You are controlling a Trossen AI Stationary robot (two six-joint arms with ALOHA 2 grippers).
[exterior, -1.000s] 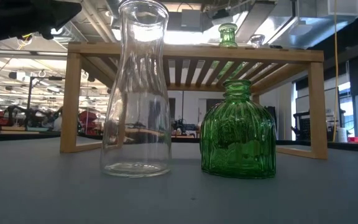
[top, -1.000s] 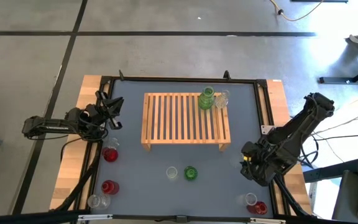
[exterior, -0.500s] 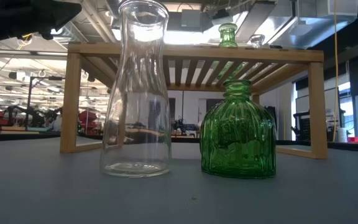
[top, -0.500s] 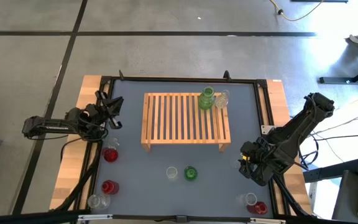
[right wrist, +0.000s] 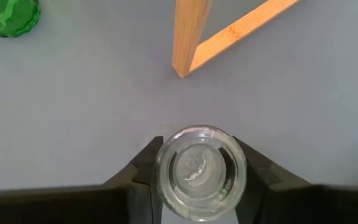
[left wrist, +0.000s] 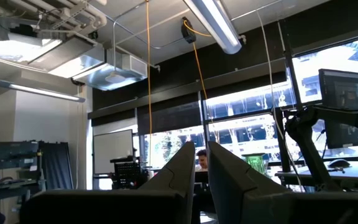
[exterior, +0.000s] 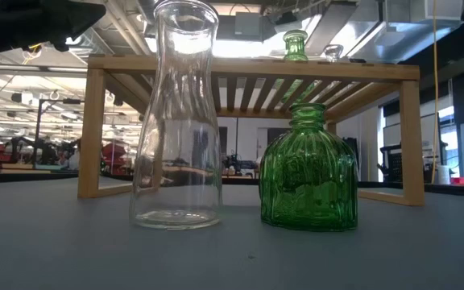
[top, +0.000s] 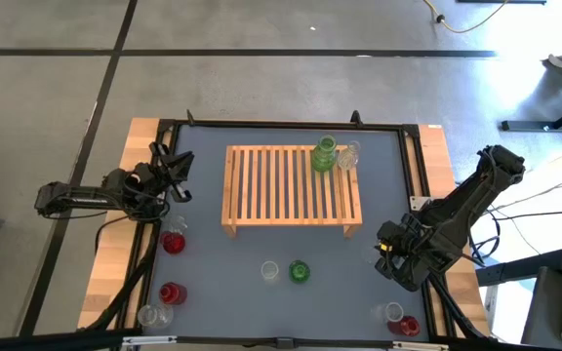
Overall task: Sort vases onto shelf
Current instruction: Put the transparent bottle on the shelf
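The wooden shelf stands mid-table on its short legs, with a green vase and a clear vase upright on its far right corner. A clear vase and a green vase stand on the mat in front of it; the low view shows that tall clear vase and the ribbed green vase. My right gripper is near the shelf's right front leg, shut on a clear vase. My left gripper waits shut at the table's left edge. My right gripper pinches the clear vase between its two fingers, one on each side of its round wall. The fingers come from above, pointing down. The vase stands upright with its mouth facing up. Whether its base is on the mat, I cannot tell.
A red vase and a clear one stand near the left front corner, with another red vase farther back along the left edge. A clear vase and a red vase stand at the right front corner. The shelf leg is just ahead of my right gripper.
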